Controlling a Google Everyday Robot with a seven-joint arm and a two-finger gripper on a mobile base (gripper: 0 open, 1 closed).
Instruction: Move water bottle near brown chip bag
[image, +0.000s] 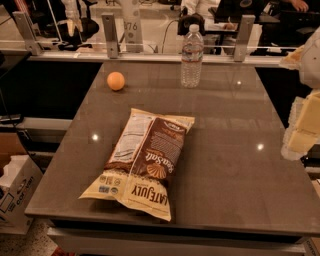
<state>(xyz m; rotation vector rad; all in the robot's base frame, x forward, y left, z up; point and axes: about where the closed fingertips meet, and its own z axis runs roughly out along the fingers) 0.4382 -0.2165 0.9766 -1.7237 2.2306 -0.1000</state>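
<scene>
Water bottle (192, 56) stands beyond brown chip bag (142, 162); jaws at right edge, opening unclear

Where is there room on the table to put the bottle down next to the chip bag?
The widest bare patch is right of the chip bag, running to the table edge where the claw hangs. Another lies between bag and water bottle. Left of the bag is a narrower strip; the orange takes the far left corner.

Grey bench (235, 165), brown chip bag (145, 162) laid flat front-centre, water bottle (192, 56) stood upright at far edge, orange sphere (116, 81) far left, end effector (302, 125) held off right edge.
</scene>
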